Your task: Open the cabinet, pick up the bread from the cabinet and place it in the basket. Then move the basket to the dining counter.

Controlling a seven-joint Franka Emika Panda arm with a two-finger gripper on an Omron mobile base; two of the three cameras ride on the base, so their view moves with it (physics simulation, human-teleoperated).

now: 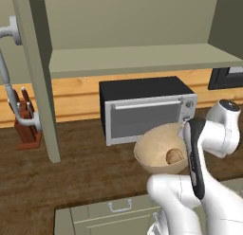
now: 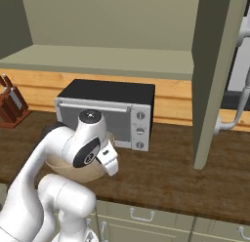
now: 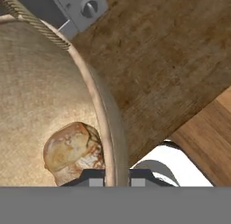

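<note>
Sitting inside the round speckled tan basket (image 1: 159, 153) on the brown wood bench (image 1: 80, 158), the small brown bread (image 3: 74, 151) is in place, and the end effector (image 3: 117, 175) pinches the basket's rim, so lifting it to the dining counter looks next.

We see the basket (image 3: 40, 83) as matt, speckled beige with a coarse, cloth-like grain and a twisted cord along its rim. The bread (image 3: 72, 151) inside has a mottled, slightly shiny brown crust. The worktop (image 1: 85, 167) is dark wood with visible grain; the wall strip behind it is paler, smooth wood. The microwave (image 1: 144, 111) has a brushed silver metal front and matt black top. The cabinet (image 1: 133, 58) looks painted, flat sage green, with glossy silver handles (image 2: 234, 114)
</note>
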